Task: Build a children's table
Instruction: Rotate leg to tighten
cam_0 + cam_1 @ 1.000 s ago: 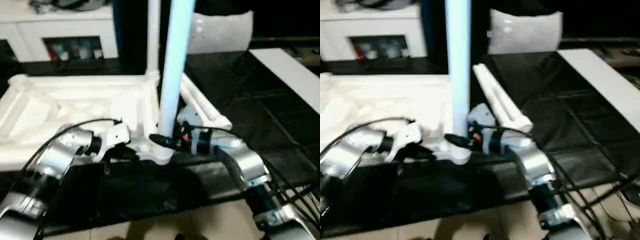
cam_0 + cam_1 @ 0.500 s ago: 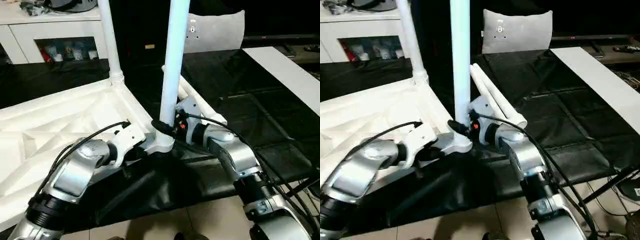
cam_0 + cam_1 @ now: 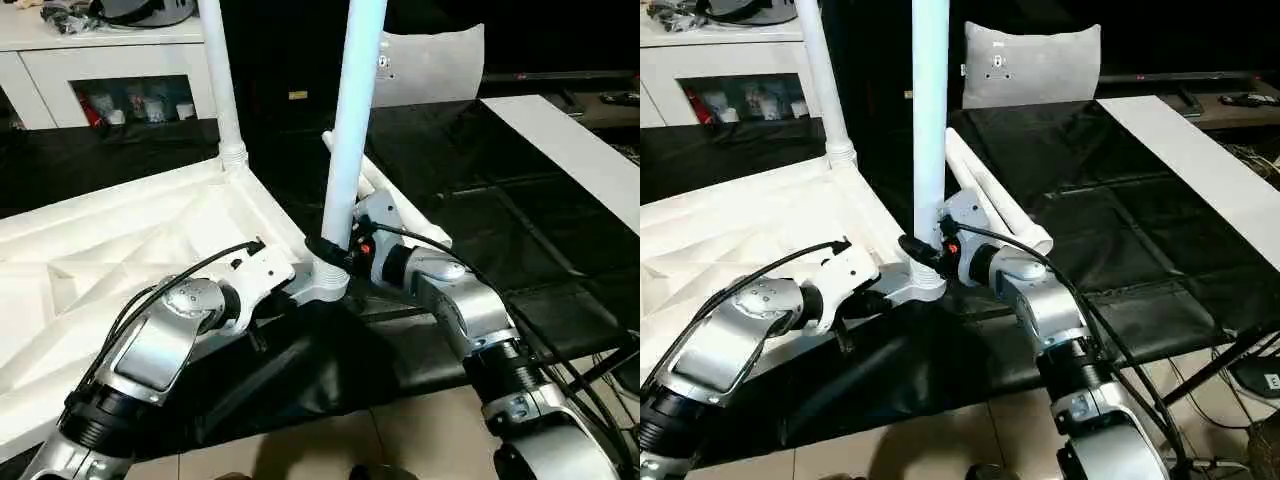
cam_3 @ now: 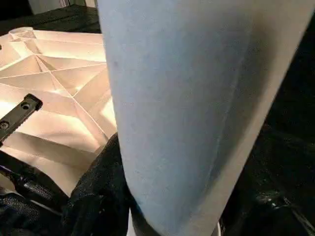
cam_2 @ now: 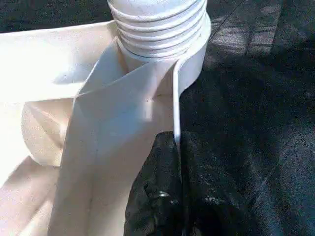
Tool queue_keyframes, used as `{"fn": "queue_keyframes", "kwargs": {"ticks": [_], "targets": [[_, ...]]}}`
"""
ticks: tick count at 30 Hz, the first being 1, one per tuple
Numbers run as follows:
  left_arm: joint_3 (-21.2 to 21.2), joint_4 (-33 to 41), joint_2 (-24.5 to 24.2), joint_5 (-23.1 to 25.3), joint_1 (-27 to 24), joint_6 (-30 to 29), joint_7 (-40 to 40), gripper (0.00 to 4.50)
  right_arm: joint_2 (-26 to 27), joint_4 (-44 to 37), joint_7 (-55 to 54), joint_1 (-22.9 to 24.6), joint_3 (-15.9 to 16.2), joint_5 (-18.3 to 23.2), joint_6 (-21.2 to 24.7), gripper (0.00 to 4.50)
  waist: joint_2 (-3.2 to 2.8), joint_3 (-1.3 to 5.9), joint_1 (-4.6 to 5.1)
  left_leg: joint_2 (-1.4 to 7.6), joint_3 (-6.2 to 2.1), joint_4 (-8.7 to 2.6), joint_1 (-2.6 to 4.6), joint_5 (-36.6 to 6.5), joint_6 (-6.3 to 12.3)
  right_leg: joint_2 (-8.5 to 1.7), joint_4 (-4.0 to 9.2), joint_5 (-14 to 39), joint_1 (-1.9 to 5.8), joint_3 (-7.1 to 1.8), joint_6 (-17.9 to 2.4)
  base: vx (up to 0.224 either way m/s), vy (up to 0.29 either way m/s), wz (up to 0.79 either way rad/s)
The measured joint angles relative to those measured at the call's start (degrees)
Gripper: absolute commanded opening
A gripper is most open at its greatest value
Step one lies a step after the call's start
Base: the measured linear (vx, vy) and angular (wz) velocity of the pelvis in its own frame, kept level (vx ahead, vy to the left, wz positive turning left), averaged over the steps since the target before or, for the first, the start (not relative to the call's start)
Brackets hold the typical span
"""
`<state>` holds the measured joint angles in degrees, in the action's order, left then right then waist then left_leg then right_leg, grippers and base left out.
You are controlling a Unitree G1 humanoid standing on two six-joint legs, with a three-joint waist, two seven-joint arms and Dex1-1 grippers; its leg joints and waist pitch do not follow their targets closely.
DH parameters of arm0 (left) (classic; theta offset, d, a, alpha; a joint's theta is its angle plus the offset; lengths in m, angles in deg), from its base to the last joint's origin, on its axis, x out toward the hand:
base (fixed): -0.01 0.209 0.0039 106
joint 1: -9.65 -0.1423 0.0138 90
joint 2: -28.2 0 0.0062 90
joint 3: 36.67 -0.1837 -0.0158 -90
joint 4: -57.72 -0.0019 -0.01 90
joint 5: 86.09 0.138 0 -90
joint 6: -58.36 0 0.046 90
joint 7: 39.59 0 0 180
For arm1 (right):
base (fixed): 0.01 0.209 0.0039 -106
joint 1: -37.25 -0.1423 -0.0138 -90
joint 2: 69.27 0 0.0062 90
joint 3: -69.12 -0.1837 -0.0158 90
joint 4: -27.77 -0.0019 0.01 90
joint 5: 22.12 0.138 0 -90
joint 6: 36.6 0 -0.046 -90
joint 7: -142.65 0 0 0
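Observation:
The children's table top (image 3: 120, 250) lies upside down on the black mat, ribbed underside up. One white leg (image 3: 222, 80) stands upright in its far corner socket. A second leg (image 3: 350, 130) stands in the near corner socket (image 3: 325, 285). My right gripper (image 3: 330, 250) is shut around this leg's base, just above the socket. My left gripper (image 5: 170, 147) is shut on the table top's thin rim beside that socket, its black fingers (image 5: 157, 187) pinching the edge below the leg's threaded end (image 5: 157, 24). Two loose legs (image 3: 995, 200) lie side by side behind my right arm.
A white cabinet with glass doors (image 3: 110, 70) stands at the back left. A flat white board (image 3: 570, 140) lies on the black mat (image 3: 480, 190) at the right. A grey cushion (image 3: 1030, 65) leans at the back. Tiled floor (image 3: 420, 440) runs along the near edge.
The camera has swung and steadied, so the whole picture has shifted. Both grippers keep the same holds, and the near leg stays upright in its socket.

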<state>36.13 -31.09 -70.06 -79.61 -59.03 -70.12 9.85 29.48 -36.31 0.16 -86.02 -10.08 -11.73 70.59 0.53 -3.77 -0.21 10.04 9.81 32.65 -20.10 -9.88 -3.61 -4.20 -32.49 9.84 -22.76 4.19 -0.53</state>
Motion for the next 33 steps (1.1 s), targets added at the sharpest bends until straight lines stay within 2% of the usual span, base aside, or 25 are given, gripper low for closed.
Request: {"fn": "queue_keyframes", "kwargs": {"ticks": [6,7,9,12,15,16,19,23,28,29,33], "targets": [[0.0,-0.5,0.0,-0.1,0.1,0.8,-0.3,0.0,0.2,0.6,-0.1,-0.1,-0.3,0.0,-0.5,1.88,-0.01,-0.01,0.02,0.0,-0.08,-0.01,-0.06,0.0,0.01,-0.01,0.42,0.0,0.04,0.14,0.0,0.0,0.0,0.0],[0.0,-0.5,0.0,-0.1,0.1,0.8,-0.3,0.0,0.2,0.7,-0.1,-0.1,-0.3,0.0,-0.6,2.44,0.0,0.0,0.03,-0.03,-0.08,-0.01,-0.05,0.0,0.01,-0.03,0.45,0.0,0.04,0.13,0.0,0.0,0.0,0.0],[0.0,-0.9,0.2,-0.3,0.3,1.0,-0.3,0.0,0.5,2.2,-0.2,0.0,-0.4,0.0,-0.4,2.44,0.02,-0.02,-0.02,-0.05,-0.08,-0.01,-0.08,0.0,0.01,-0.05,0.45,0.0,0.0,0.12,0.0,0.0,0.0,0.0],[0.0,-1.0,0.0,-1.2,0.6,1.3,-0.1,0.0,0.6,3.1,-0.9,0.5,-0.7,-0.2,-0.4,2.84,-0.1,-0.17,-0.15,-0.07,-0.06,-0.03,-0.3,0.0,0.01,-0.05,0.44,0.0,-0.16,0.05,0.0,0.0,0.0,0.0],[0.0,-1.0,0.0,-1.8,0.7,1.4,0.2,0.0,0.6,3.6,-1.0,1.0,-0.7,-0.2,-0.3,2.98,-0.16,-0.21,-0.3,-0.07,-0.06,-0.05,-0.39,0.0,0.01,-0.05,0.42,0.0,-0.2,0.02,-0.1,0.0,0.0,0.0],[0.0,-1.0,0.0,-1.8,0.7,1.4,0.2,0.0,0.6,3.6,-1.0,1.3,-0.7,-0.2,-0.3,3.22,-0.17,-0.22,-0.38,-0.07,-0.05,-0.05,-0.42,0.0,0.02,-0.04,0.41,-0.1,-0.21,0.0,-0.1,0.0,0.0,0.0],[-0.1,-1.1,0.0,-2.2,0.9,2.0,0.3,0.0,0.3,4.3,-1.1,2.7,-0.6,-0.6,0.0,3.45,-0.16,-0.23,-0.92,-0.07,-0.04,-0.07,-0.53,0.0,0.02,-0.02,0.35,-0.2,-0.28,-0.02,-0.4,0.0,0.0,0.0],[-0.2,-2.5,-0.6,-2.7,1.6,4.5,1.0,0.0,-1.4,1.7,-0.4,4.9,-0.7,-0.8,0.0,3.75,-0.15,-0.24,-1.87,-0.05,0.02,-0.08,-0.72,0.0,0.04,0.0,0.32,-1.1,-0.43,-0.05,-0.6,0.0,0.0,0.0],[-0.3,-3.5,-2.0,-2.9,2.3,6.5,1.6,0.0,-4.3,-2.5,1.4,7.9,-1.2,0.1,0.6,4.18,-0.24,-0.27,-2.11,0.0,0.02,-0.19,-0.86,0.0,0.03,0.03,-0.21,-1.4,-0.77,-0.07,-0.7,0.0,0.0,0.0],[-0.3,-3.7,-2.2,-2.9,2.5,6.8,1.7,0.0,-5.1,-3.5,1.8,8.5,-1.4,0.2,0.9,4.38,-0.25,-0.27,-2.16,0.0,0.02,-0.24,-0.91,0.0,0.03,0.04,-0.31,-1.3,-0.86,-0.06,-0.7,0.0,0.0,0.0],[-0.3,-5.3,-3.4,-2.9,3.5,8.8,2.5,0.0,-7.9,-5.7,2.7,11.7,-2.1,0.3,2.2,4.38,-0.37,-0.35,-2.34,0.07,0.02,-0.24,-1.15,0.0,0.01,0.12,-0.52,-1.3,-1.23,-0.06,-0.7,0.0,0.0,0.0]]}}
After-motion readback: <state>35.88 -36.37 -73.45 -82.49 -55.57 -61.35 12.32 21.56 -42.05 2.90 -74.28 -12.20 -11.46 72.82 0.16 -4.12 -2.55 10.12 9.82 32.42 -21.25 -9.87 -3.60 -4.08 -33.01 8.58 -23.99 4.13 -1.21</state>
